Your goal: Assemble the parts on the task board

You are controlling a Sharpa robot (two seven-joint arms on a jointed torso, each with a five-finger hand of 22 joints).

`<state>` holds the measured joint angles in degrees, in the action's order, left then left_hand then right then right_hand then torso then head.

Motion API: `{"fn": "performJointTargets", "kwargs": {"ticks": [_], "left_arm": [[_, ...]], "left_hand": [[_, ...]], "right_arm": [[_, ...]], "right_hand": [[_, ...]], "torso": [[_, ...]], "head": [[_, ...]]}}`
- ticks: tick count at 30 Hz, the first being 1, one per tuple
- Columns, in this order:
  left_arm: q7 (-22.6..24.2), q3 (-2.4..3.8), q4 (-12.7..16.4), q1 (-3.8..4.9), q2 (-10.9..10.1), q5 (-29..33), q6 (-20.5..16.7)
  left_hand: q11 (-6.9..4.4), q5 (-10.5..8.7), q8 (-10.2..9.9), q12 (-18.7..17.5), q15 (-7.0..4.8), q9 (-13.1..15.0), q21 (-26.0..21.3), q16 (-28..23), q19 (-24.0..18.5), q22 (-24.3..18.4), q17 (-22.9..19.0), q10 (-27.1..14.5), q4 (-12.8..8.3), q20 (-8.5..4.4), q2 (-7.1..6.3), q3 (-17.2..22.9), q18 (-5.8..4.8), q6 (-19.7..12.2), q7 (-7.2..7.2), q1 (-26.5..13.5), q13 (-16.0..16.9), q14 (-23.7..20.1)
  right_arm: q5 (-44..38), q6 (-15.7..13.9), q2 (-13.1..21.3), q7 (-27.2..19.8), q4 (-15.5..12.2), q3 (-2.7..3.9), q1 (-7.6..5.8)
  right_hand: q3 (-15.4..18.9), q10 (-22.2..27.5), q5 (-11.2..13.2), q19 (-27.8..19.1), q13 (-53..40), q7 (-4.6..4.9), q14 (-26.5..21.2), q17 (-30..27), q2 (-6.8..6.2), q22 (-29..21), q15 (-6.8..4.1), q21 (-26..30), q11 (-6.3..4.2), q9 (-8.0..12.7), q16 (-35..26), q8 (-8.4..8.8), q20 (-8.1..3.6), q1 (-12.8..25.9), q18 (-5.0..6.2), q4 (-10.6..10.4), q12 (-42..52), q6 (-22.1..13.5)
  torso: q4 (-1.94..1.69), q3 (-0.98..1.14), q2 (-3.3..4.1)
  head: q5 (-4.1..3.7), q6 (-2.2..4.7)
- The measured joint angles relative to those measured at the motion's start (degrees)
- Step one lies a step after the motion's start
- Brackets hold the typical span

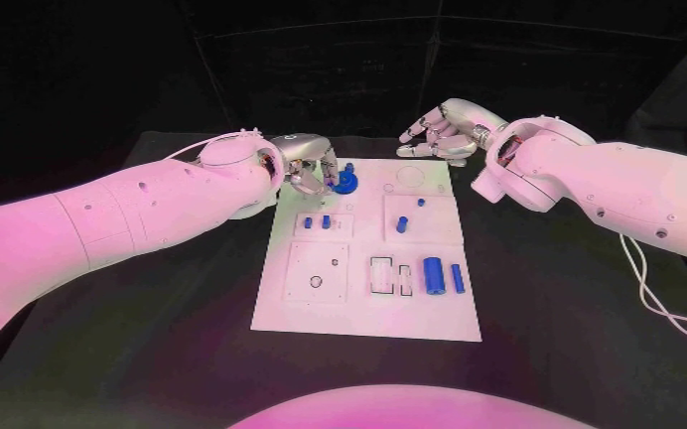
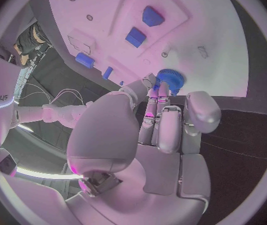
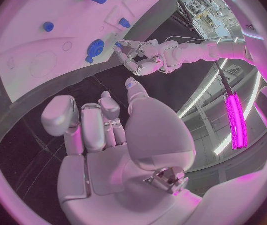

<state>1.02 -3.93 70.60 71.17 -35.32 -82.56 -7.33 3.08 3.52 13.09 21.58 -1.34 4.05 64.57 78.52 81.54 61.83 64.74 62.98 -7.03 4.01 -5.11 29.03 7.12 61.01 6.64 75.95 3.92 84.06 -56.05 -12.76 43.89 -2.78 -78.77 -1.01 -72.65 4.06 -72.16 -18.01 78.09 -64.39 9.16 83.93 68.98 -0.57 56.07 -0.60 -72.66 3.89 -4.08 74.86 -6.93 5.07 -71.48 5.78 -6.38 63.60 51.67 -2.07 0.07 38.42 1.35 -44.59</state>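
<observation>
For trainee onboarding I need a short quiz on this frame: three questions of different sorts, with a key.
1. True or false: the right hand rests on the task board.
2. Which hand touches the blue gear? A) left B) right C) neither
3. Fill in: the right hand holds ____.

Key:
1. False; it hangs past the board's far edge.
2. C; the left hand has fingertips on a small blue part beside it.
3. Nothing.

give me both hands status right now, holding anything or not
Left hand: fingertips on a small blue part beside the round blue toothed part at the white task board's far edge; a firm grip cannot be told.
Right hand: holds nothing, fingers loosely curled.
</observation>
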Motion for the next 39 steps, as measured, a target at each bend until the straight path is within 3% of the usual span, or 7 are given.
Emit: {"fn": "performJointTargets", "kwargs": {"ticks": [21,39], "left_arm": [[-0.74,-0.26,-0.96,-0.92,-0.48,0.73,3.60],[-1.68,-0.30,-1.24,-1.06,-0.38,0.89,5.31]], "left_hand": [[-0.21,0.00,-0.22,-0.29,0.00,-0.02,0.00,-0.01,0.00,-0.01,-0.30,0.20,-0.16,0.00,-0.23,0.15,0.00,0.21,0.21,-0.24,-0.02,0.00],[-0.20,0.00,-0.44,-0.53,0.01,-0.04,0.00,-0.02,-0.01,-0.02,-0.39,0.20,-0.32,0.00,-0.23,0.30,0.00,0.20,0.21,-0.23,-0.05,0.00]], "right_arm": [[0.00,0.00,-0.04,-0.01,0.07,0.00,0.02],[0.00,0.00,0.02,-0.02,0.05,0.00,0.02]], "right_hand": [[0.00,0.00,0.00,0.00,0.01,0.00,0.00,-0.02,0.00,0.00,0.00,0.00,0.00,0.00,0.00,0.00,0.00,0.00,0.00,0.00,0.00,0.00],[0.00,0.00,0.00,0.00,0.01,0.00,0.00,-0.03,0.00,0.00,0.00,0.00,0.00,0.00,0.00,0.00,0.00,0.00,0.00,0.00,0.00,0.00]], "torso": [[0.17,-0.02,0.07],[0.18,-0.01,0.07]], "head": [[0.19,-0.24],[0.16,-0.46]]}}
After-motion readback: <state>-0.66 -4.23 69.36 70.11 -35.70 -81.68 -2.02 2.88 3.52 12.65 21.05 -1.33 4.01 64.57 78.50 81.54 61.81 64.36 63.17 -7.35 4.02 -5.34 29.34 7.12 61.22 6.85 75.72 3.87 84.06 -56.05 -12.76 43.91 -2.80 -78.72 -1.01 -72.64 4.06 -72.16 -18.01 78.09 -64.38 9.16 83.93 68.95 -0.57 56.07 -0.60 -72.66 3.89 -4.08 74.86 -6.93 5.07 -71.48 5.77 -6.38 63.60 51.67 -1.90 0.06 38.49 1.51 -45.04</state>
